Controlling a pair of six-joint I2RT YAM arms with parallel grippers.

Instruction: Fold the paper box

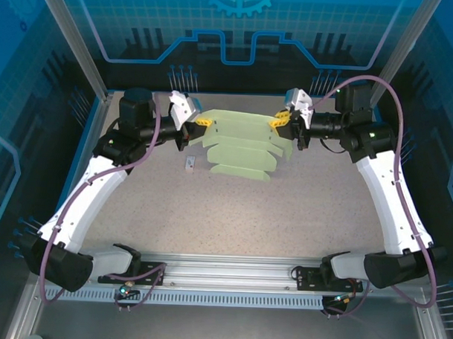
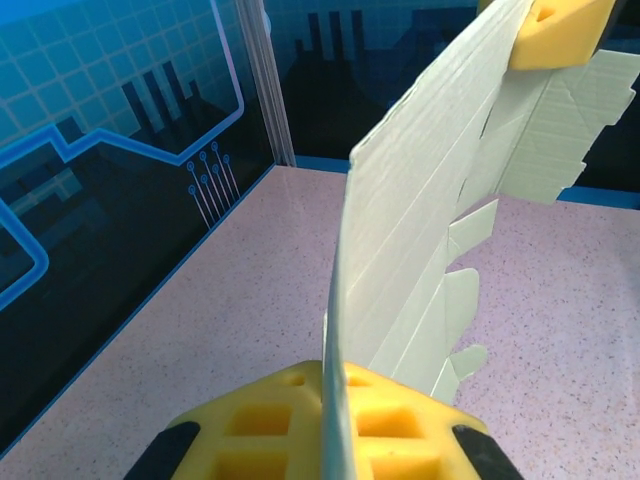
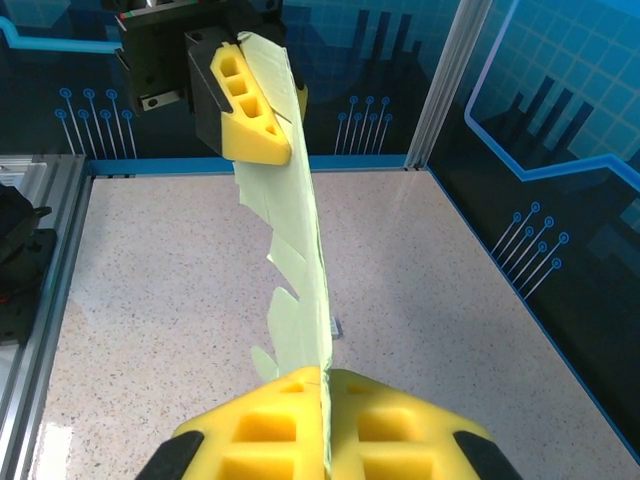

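The left tool (image 1: 201, 120), two yellow honeycomb-moulded pads on a black and white wrist, was clamped shut on the left end of the paper box (image 1: 242, 144), a pale mint-green sheet of thin matte card with creased panels and tabbed flaps. The right tool (image 1: 279, 121), built the same, was clamped on the opposite end. From above, the sheet stretched between them over the far half of the speckled pale desk (image 1: 210, 221), its upper edge level with the pads and its notched flaps spreading toward the near side.

The left wrist camera showed what the overhead view did not. The left tool (image 2: 335, 388) gripped the card edge-on, the paper box (image 2: 420, 230) rose from it as a slightly bowed upright sheet, and one pad of the right tool (image 2: 555, 30) pinched the far top corner.

The right wrist camera gave the mirror of this. The right tool (image 3: 325, 400) was pressed together on the card's edge, the paper box (image 3: 305, 250) ran away as a thin line with its tabs hanging to the left, and the left tool (image 3: 250, 110) held the far end. I could not tell whether the lowest flaps touched the desk.

The overhead view showed a tiny white rectangular tag (image 1: 189, 165) lying on the desk just left of the sheet.
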